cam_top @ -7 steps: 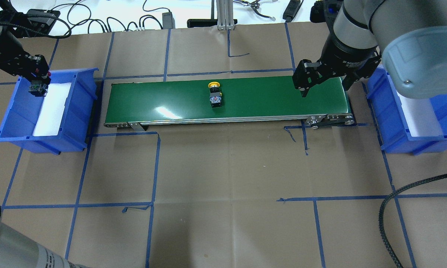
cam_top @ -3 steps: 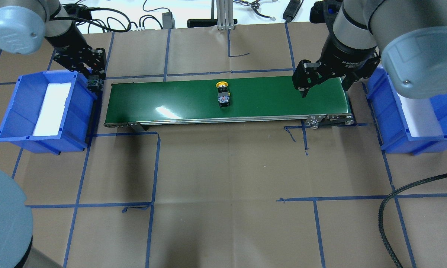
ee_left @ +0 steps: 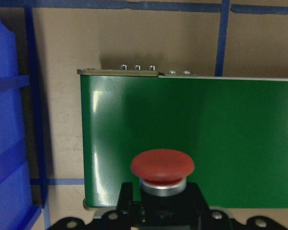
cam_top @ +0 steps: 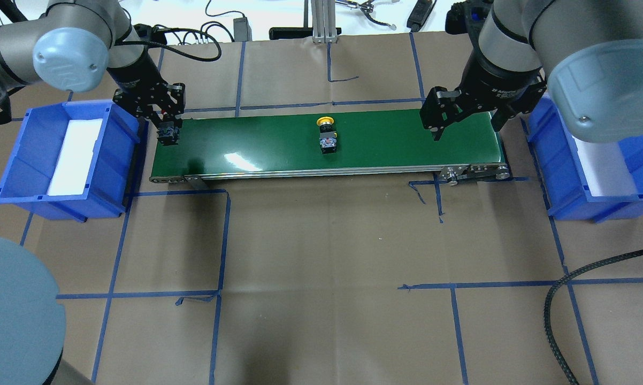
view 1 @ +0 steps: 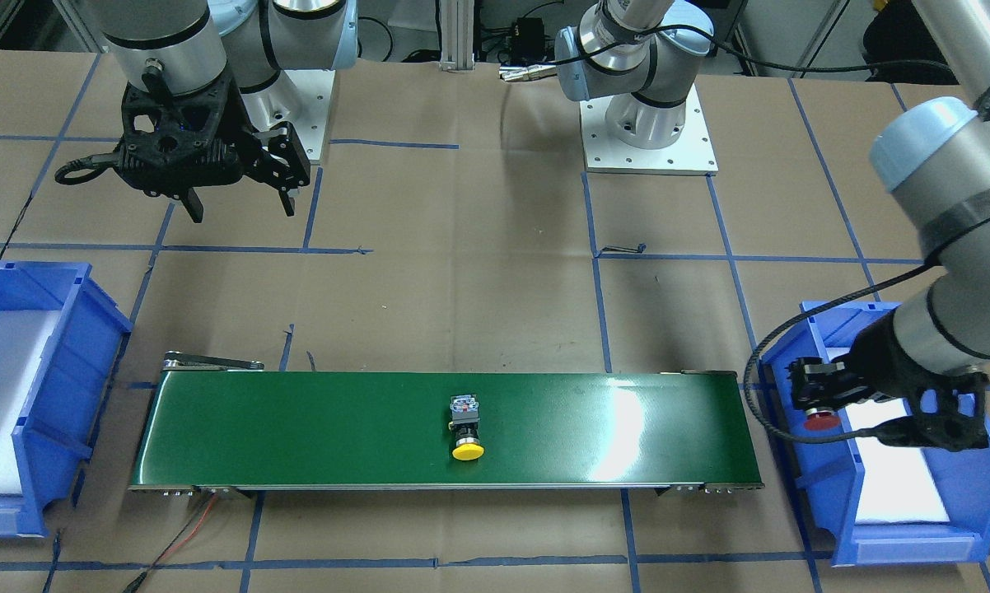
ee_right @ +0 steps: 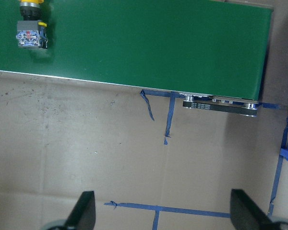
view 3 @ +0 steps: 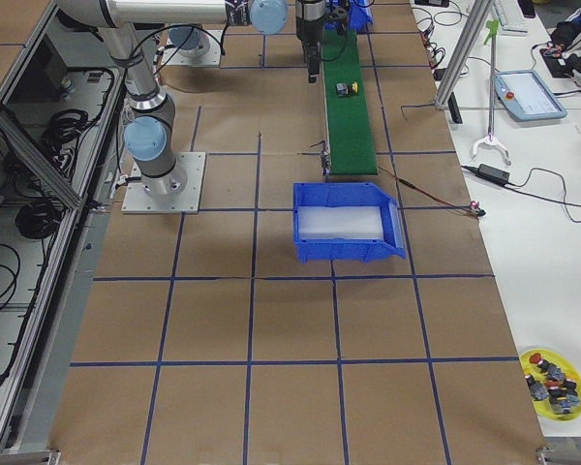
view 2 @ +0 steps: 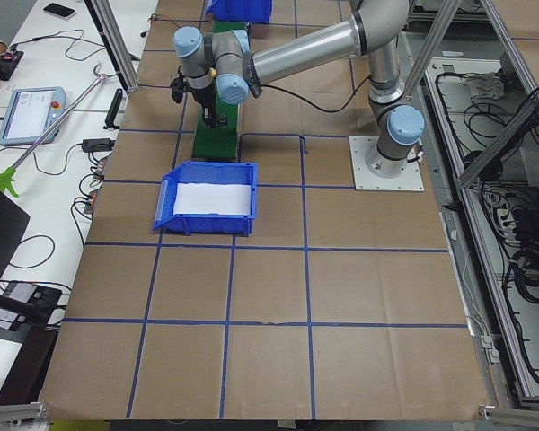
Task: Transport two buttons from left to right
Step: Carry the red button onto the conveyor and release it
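Observation:
The yellow button (cam_top: 327, 137) lies on its side near the middle of the green conveyor belt (cam_top: 385, 144); it also shows in the front view (view 1: 465, 427) and the right wrist view (ee_right: 31, 29). My left gripper (cam_top: 167, 130) is shut on the red button (ee_left: 162, 166), held just above the belt's left end; the red cap shows in the front view (view 1: 822, 422). My right gripper (cam_top: 467, 124) is open and empty above the brown paper beside the belt's right half, its fingers (ee_right: 85, 214) spread wide.
A blue bin (cam_top: 11, 160) with a white liner stands off the belt's left end, and a second blue bin (cam_top: 562, 176) off its right end. A black cable (cam_top: 554, 305) loops at the front right. Blue tape lines cross the brown paper.
My left gripper has carried the red button rightward from over the left bin to over the belt's left end. The yellow button has moved right along the belt. The right gripper has stayed still.

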Controlling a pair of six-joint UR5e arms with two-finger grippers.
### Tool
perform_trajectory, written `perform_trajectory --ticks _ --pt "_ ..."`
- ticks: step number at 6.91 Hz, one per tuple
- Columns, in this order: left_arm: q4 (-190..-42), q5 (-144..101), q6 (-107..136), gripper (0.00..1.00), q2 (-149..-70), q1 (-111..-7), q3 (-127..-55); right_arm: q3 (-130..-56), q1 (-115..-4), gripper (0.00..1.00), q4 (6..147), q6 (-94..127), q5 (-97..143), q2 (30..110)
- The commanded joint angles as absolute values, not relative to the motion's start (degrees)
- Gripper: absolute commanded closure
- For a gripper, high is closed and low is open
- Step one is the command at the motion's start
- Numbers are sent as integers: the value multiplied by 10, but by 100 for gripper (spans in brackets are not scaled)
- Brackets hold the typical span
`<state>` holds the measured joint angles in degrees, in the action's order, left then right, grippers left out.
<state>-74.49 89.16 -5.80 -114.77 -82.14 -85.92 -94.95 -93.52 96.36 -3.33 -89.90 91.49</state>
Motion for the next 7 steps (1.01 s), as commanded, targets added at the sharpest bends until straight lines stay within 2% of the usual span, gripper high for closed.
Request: perform_trajectory --ticks 1,2,3,4,5,7 --pt "-641 891 -54 91 -1164 -824 -918 -988 -935 0 1057 -33 -895 903" --pt "-617 891 -54 88 -1166 -824 -929 -997 -935 0 1097 -32 -888 890" --pt "-617 891 -54 77 -1165 -824 -929 -996 -934 0 1115 -29 -857 873" --pt "-616 891 -54 24 -1161 -824 -928 -997 -932 0 1125 -31 -836 860" --pt "-614 891 -54 1 -1156 -823 -923 -995 -929 0 1128 -32 -816 839" --pt "-632 893 -58 0 -1145 -815 -888 -997 -916 0 1153 -33 -785 808"
